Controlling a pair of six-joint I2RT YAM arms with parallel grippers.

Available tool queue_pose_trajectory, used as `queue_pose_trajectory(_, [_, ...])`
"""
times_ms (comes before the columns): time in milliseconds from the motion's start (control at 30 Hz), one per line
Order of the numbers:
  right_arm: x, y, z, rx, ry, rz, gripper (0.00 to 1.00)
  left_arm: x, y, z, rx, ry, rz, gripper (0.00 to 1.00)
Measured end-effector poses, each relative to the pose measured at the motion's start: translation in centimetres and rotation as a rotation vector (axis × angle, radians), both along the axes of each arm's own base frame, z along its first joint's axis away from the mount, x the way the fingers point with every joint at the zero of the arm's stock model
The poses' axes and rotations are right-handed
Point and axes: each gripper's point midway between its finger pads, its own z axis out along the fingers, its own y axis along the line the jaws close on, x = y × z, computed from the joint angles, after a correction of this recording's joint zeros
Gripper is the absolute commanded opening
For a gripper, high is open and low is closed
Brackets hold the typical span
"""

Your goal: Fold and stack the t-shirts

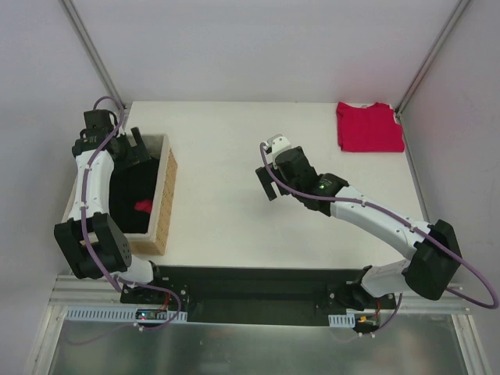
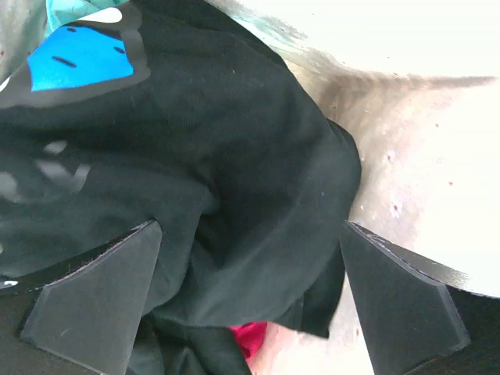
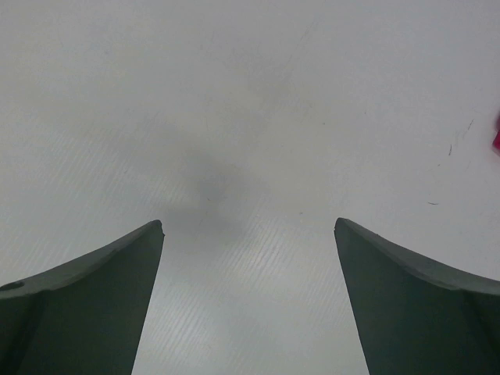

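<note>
Cloth of the black t-shirt [image 2: 234,156], soft and matte, lies heaped in rounded folds directly beneath the left claw [image 2: 250,234]. The claw's dark wedge-shaped fingers [image 2: 94,305] stand spread wide on either side of the heap, grasping nothing. Whether their tips touch the fabric cannot be told. Ahead of that claw a glossy blue print [image 2: 78,62] with a black outline is cut off by the frame edge. A red scrap [image 2: 248,336] peeks from under the folds between the fingers, too little of it showing to identify. Both sit in the basket [image 1: 166,195], a rectangular box with a coarse woven tan wall.

The right claw [image 3: 250,226] is likewise released, its jaws wide over the smooth white table [image 1: 226,180], holding nothing. The crimson t-shirt [image 1: 369,127], folded into a flat rectangle, lies well beyond this claw and to its right, at the table's far corner.
</note>
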Motion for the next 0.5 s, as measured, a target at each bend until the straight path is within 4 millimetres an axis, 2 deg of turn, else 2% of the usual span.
queue_pose_trajectory(133, [0.0, 0.0, 0.0, 0.002, -0.001, 0.0, 0.96, 0.5, 0.2, -1.1, 0.0, 0.033, 0.005, 0.98])
queue_pose_trajectory(167, [0.0, 0.0, 0.0, 0.002, -0.001, 0.0, 0.96, 0.5, 0.3, -1.4, 0.0, 0.043, 0.007, 0.95])
queue_pose_trajectory(200, [0.0, 0.0, 0.0, 0.001, -0.001, 0.0, 0.96, 0.6, 0.5, -1.8, 0.002, 0.054, 0.01, 0.88])
queue_pose_trajectory(267, [0.0, 0.0, 0.0, 0.001, -0.001, 0.0, 0.96, 0.7, 0.9, -2.5, 0.012, 0.08, 0.023, 0.82])
queue_pose_trajectory(367, [0.0, 0.0, 0.0, 0.002, -0.001, 0.0, 0.96, 1.0, 1.3, -3.6, 0.019, 0.12, 0.036, 0.58])
queue_pose_trajectory(400, [0.0, 0.0, 0.0, 0.002, -0.001, 0.0, 0.96, 1.1, 1.4, -3.9, 0.018, 0.13, 0.038, 0.44])
queue_pose_trajectory(433, [0.0, 0.0, 0.0, 0.002, -0.001, 0.0, 0.96, 1.2, 1.6, -4.3, 0.021, 0.145, 0.039, 0.09])
queue_pose_trajectory(467, [0.0, 0.0, 0.0, 0.002, -0.001, -0.001, 0.96, 1.2, 1.7, -4.7, 0.022, 0.156, 0.045, 0.0])
queue_pose_trajectory(500, [0.0, 0.0, 0.0, 0.002, -0.001, -0.001, 0.96, 1.2, 1.8, -5.0, 0.027, 0.171, 0.052, 0.0])
